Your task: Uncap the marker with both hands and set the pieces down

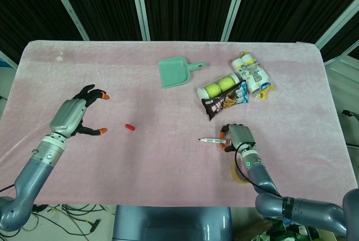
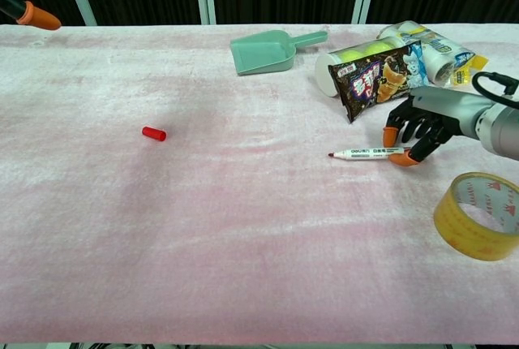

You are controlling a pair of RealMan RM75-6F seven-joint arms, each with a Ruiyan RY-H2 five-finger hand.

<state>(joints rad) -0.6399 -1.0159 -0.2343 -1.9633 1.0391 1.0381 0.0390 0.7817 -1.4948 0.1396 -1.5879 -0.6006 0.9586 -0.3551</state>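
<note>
The uncapped white marker (image 1: 212, 139) (image 2: 366, 153) lies flat on the pink cloth, its red tip pointing left. My right hand (image 1: 238, 136) (image 2: 423, 125) sits low at the marker's rear end. The thumb tip touches that end and the other fingers are spread just above it. The red cap (image 1: 129, 126) (image 2: 153, 133) lies alone on the cloth, left of centre. My left hand (image 1: 72, 116) hovers at the far left with its fingers apart and holds nothing. In the chest view two of its orange fingertips (image 2: 38, 16) show, one barely.
A green dustpan (image 1: 175, 71) (image 2: 268, 51), a tube of tennis balls (image 1: 217, 88), a dark snack bag (image 1: 224, 100) (image 2: 375, 78) and a white package (image 1: 252, 74) lie behind the right hand. A yellow tape roll (image 2: 478, 216) sits near the front edge at right.
</note>
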